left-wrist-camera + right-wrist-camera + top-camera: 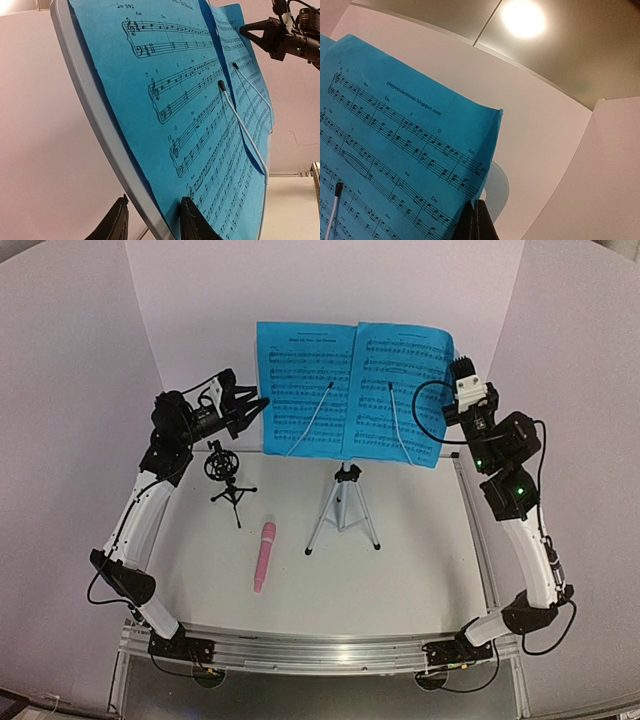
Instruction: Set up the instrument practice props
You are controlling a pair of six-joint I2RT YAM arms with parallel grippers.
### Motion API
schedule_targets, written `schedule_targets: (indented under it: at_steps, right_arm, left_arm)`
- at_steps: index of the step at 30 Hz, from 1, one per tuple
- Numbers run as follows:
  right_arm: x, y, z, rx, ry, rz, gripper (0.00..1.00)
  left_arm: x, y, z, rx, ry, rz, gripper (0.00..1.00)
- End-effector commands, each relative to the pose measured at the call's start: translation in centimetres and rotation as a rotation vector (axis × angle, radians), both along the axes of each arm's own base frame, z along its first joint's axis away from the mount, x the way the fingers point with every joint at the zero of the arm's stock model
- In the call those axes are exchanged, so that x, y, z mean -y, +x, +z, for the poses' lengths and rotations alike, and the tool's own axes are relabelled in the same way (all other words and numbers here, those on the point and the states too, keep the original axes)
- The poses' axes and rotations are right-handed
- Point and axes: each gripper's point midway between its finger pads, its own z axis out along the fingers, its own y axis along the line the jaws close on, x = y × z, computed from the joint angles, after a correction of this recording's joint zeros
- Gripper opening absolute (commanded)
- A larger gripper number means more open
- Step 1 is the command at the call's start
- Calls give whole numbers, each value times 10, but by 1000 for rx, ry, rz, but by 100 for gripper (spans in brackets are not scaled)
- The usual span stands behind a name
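Sheets (305,385) rest on the music stand (345,480) at the back of the desk (420,560); the pink microphone (264,555) lies flat. Left hand (152,212) straddles the stand's edge, grip unclear: hold lightly. Right hand (477,220), pressed together beside the overhanging sheet, should nudge gently.

The music stand (344,502) stands at the middle back of the desk (420,560). Two sheets rest side by side on it, the left sheet (305,380) and the right sheet (405,390). The mic holder (226,472) stands left of the stand's legs. The microphone (264,555) lies nearer the front, between the two. The left hand (255,405) straddles the stand's left edge. The right hand (462,368) is at the right sheet's upper right edge.
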Motion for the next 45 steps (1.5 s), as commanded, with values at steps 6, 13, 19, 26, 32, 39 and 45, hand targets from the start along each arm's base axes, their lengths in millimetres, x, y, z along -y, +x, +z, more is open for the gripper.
schedule_targets:
  at_steps: [6,13,19,26,32,39,45]
  right_arm:
    - [-2,9,-5,1,-60,-11,0]
    - [3,6,2,19,-106,-22,0]
    - [-1,8,-2,-4,-195,-20,0]
    - [2,7,1,6,-234,-35,0]
    - [3,14,-1,-4,-254,-50,0]
    - [7,20,2,0,-273,-77,0]
    - [8,18,12,27,-280,-81,0]
  left_arm:
    - [-12,-20,31,79,-43,11,35]
    - [-13,-21,32,81,-39,12,35]
    - [-13,-22,32,83,-38,12,36]
    - [-13,-22,32,81,-38,11,36]
    - [-13,-21,31,80,-37,11,37]
    - [-13,-22,31,80,-36,15,37]
    - [-13,-22,31,78,-34,15,37]
